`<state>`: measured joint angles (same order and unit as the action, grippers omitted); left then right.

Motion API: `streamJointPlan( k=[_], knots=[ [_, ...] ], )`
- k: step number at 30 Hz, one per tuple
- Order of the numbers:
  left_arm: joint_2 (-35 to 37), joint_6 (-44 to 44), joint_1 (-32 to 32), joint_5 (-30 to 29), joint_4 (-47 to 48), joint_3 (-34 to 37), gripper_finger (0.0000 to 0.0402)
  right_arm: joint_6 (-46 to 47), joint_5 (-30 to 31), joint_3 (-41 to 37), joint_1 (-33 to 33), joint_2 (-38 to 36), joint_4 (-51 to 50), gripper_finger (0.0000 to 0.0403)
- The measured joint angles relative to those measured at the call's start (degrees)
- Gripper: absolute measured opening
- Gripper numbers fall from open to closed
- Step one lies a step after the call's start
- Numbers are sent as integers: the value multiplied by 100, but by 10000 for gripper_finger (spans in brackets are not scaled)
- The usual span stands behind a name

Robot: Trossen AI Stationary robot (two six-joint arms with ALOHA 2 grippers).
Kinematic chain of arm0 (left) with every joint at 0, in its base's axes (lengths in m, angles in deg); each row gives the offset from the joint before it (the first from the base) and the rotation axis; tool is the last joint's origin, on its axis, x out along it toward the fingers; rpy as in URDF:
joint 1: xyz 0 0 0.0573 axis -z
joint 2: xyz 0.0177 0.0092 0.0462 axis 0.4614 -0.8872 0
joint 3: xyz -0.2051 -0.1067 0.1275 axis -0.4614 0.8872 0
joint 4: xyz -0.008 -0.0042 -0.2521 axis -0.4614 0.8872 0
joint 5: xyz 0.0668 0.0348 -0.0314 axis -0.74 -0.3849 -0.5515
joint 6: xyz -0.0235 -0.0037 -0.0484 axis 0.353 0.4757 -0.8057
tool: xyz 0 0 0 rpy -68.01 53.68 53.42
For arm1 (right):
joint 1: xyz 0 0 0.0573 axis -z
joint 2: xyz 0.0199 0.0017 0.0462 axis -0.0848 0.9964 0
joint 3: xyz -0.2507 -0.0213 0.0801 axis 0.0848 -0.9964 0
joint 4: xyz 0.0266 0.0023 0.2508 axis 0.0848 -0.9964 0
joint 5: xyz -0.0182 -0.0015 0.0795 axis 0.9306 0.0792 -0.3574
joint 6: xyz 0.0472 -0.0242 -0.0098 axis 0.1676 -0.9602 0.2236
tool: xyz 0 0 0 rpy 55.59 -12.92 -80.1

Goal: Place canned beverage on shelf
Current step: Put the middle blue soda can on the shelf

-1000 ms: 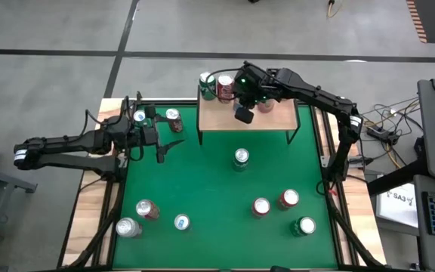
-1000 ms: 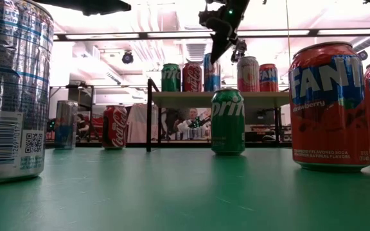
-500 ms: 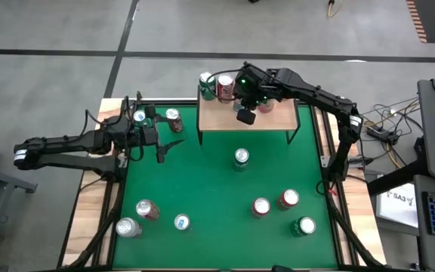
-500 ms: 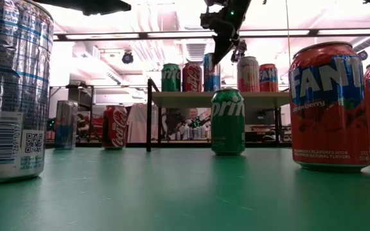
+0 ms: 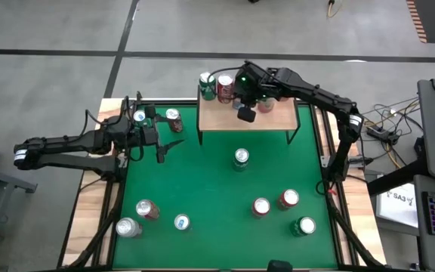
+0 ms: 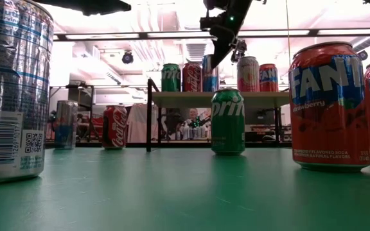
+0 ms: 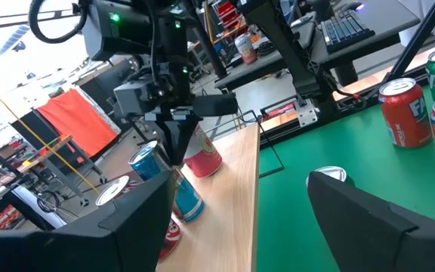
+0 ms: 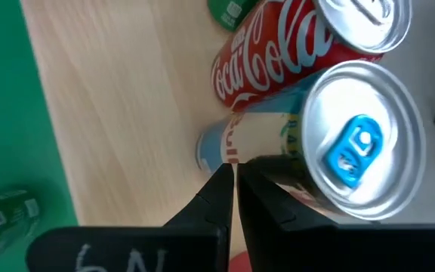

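Right tool (image 5: 245,113) about as high as a second ago, fingers together and empty, above the blue-tabbed can (image 8: 337,147) now standing on the shelf (image 5: 217,117). Placement apparently done. Left tool (image 5: 161,143) parted, idle over the tabletop (image 5: 202,189).

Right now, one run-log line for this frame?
right gripper: shut, empty, above shelf beside blue can | left gripper: open, waiting at table's left | five cans on shelf
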<state>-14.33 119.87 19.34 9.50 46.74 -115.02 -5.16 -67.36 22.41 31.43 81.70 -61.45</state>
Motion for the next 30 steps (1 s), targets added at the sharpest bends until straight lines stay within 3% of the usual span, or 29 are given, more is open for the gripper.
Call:
streamJointPlan(
  k=[14, 30],
  knots=[
    [0, 7, 0, 0, -1, 0, 287, 27, 382, -113, 39, 0, 120, 12],
    [0, 9, 0, 0, -1, 0, 287, 199, 179, -113, 66, 0, 335, 12]
  ],
)
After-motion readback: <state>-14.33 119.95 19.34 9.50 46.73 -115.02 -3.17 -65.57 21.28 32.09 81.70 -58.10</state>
